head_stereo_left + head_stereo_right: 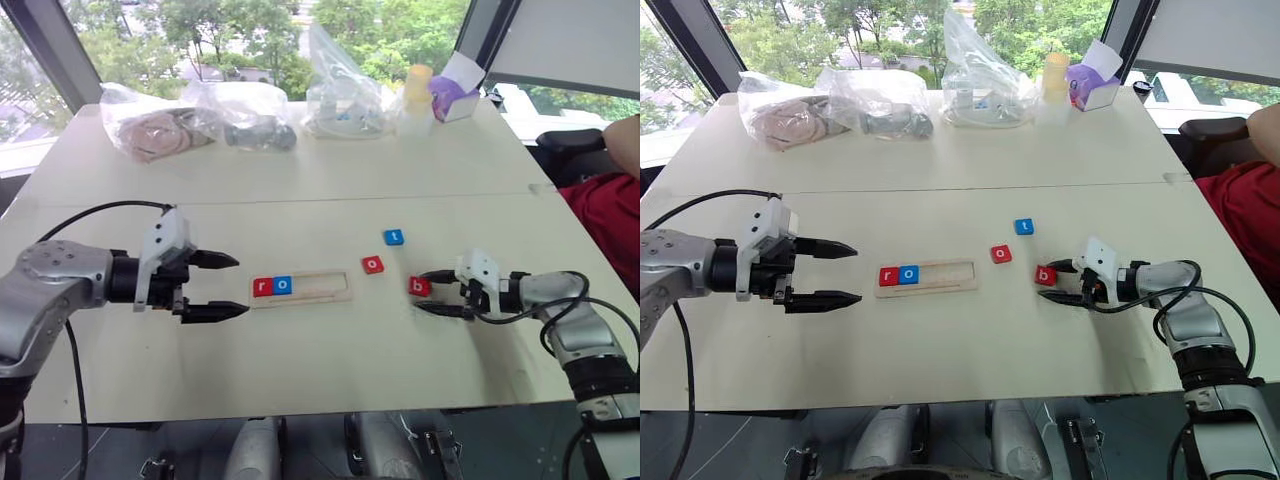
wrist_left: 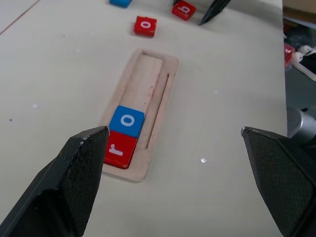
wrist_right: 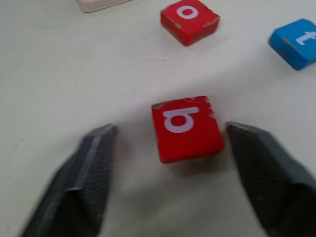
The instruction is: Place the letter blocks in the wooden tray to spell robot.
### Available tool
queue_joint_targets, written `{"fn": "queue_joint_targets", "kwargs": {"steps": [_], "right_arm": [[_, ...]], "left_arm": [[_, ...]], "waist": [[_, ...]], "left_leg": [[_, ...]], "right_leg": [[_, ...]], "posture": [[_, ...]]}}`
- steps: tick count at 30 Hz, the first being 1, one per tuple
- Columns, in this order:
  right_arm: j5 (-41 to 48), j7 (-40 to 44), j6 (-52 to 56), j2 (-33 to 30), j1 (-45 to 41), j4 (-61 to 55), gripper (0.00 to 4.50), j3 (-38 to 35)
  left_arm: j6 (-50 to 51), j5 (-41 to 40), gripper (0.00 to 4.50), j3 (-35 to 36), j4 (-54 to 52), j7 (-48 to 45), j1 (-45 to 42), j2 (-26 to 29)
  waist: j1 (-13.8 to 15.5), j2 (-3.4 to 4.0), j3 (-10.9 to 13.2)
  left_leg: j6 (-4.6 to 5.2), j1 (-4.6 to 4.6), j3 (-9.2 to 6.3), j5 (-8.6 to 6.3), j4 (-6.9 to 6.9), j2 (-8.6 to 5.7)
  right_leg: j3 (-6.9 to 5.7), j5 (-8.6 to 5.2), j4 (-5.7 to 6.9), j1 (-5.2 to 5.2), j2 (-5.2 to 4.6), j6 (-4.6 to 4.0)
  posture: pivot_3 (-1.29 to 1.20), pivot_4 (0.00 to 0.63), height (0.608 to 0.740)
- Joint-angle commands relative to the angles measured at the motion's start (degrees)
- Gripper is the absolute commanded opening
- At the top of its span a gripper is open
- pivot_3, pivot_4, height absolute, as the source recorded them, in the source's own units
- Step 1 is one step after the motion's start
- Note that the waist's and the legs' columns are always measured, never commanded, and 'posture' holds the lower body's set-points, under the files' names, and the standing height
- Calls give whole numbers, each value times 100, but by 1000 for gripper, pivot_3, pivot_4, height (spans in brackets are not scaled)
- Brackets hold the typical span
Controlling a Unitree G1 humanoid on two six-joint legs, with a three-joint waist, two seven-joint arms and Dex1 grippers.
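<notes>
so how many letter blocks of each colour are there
red blocks: 3 (r, o, b)
blue blocks: 2 (o, t)
total: 5

Silver arms, black cables, white wrist housings, black textured two-fingered grippers.

Red r block [image 1: 263,287], blue o block [image 1: 283,285], red o block [image 1: 373,265], red b block [image 1: 419,286], blue t block [image 1: 394,237]; white letters; light-wood tray [image 1: 330,285].
</notes>
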Motion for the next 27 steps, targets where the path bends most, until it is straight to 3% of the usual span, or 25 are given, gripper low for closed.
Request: {"fn": "queue_joint_targets", "kwargs": {"steps": [1,2,7,12,19,27], "right_arm": [[-40,-39,36,53,-138,164,1593,17],[-33,-47,70,63,-178,186,1139,15],[434,-37,952,321,-658,-498,1147,-9],[233,-186,1593,1093,-1496,-1205,1147,755],[-763,-727,1298,2073,-2369,-166,1147,1754],[-982,-543,949,2306,-2620,262,1147,1974]], "left_arm": [[-79,36,4500,147,-38,-13,61,103],[-85,40,4500,163,-42,-4,92,106],[-48,-144,4500,540,85,-16,235,107],[-219,93,4500,693,279,-126,574,342],[-620,383,4500,473,381,234,442,-43],[-681,470,4500,513,46,380,859,-106]], "waist": [[2,0,0],[4,0,0],[-6,4,2],[-55,8,4],[149,7,3],[146,7,3]], "left_leg": [[0,2,0,0,0,0],[0,5,0,0,0,0],[-1,11,-2,1,0,1],[-1,16,-2,0,-6,5],[-3,-14,-8,1,-6,-2],[-6,-32,-4,2,-3,-9]], "right_leg": [[0,0,2,1,0,0],[0,0,2,4,0,-1],[6,2,7,4,0,-3],[11,5,23,-9,10,-1],[-6,4,22,-26,-10,-4],[-3,7,15,-41,-20,0]], "posture": [[0,150,740],[0,150,740],[0,150,740],[0,150,740],[0,150,740],[0,150,740]]}}
